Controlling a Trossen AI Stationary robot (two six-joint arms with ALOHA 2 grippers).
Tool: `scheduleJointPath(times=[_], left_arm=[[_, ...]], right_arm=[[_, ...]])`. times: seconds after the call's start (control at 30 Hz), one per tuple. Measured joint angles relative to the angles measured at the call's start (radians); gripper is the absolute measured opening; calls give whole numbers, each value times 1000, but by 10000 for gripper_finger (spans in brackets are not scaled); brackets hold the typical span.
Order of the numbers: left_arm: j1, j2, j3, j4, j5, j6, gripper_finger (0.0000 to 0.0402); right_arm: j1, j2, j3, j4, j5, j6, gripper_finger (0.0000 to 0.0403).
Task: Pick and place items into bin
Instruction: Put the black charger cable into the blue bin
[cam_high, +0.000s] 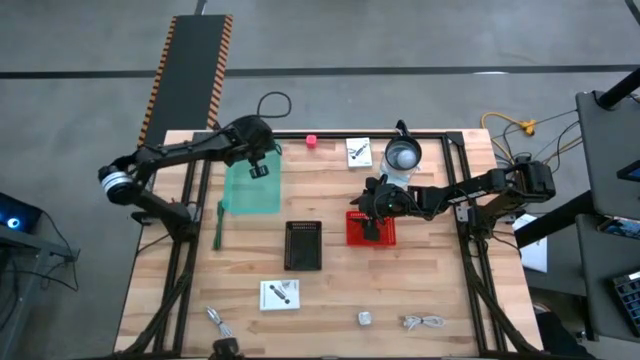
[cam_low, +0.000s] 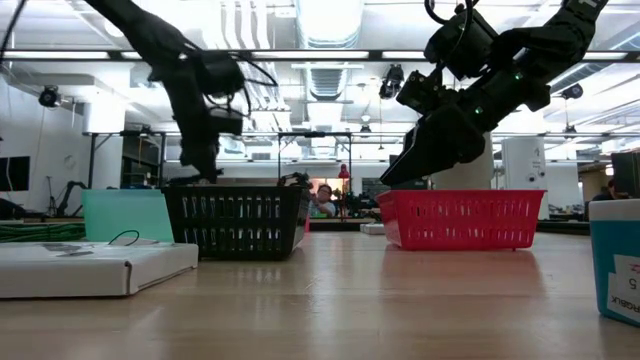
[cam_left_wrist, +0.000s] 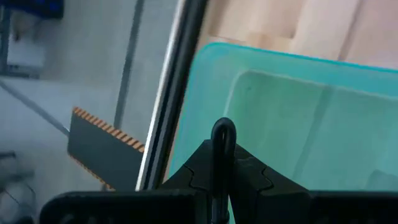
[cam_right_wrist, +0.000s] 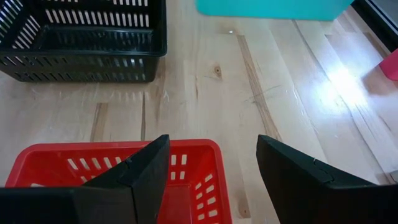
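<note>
My left gripper (cam_high: 258, 166) hangs over the far part of the teal bin (cam_high: 250, 188) and is shut on a thin black item (cam_left_wrist: 222, 132) with a rounded end. The bin's floor (cam_left_wrist: 298, 118) shows below it. My right gripper (cam_high: 372, 214) is open and empty above the red basket (cam_high: 371, 230); its fingers (cam_right_wrist: 140, 180) stand over the basket's far rim (cam_right_wrist: 180, 149). On the table lie two white cards (cam_high: 358, 152) (cam_high: 280, 295), a pink blob (cam_high: 311, 141), a silver cube (cam_high: 365, 318), a cable bundle (cam_high: 425, 321) and a silvery clip (cam_high: 217, 320). My left gripper pinches the thin black item between its two shut fingers, pointing down. The item's rounded end (cam_left_wrist: 222, 127) sticks out past the fingertips, along the fingers. It is lifted clear above the teal bin. The rest of the item is hidden by the fingers.
A black basket (cam_high: 303, 245) stands at the table's middle, between the teal bin and the red basket. A clear jug (cam_high: 402, 155) stands at the far edge beside my right arm. A green stick (cam_high: 218, 226) lies left of the teal bin. A black frame runs along the table's edges.
</note>
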Motion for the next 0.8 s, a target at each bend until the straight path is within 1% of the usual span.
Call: scheduleJointPath(times=[0.17,0.33,0.47,0.6,0.8], left_arm=[[4,97,36,0,55,95,12],[9,174,59,-1,37,153,12],[26,213,81,-1,33,159,12],[47,240,112,-42,23,162,12],[67,248,118,-72,12,170,12]], right_arm=[[0,0,0,0,1,13,224],[0,0,0,0,2,26,224],[0,0,0,0,13,26,224],[0,0,0,-1,18,26,224],[0,0,0,0,18,22,224]])
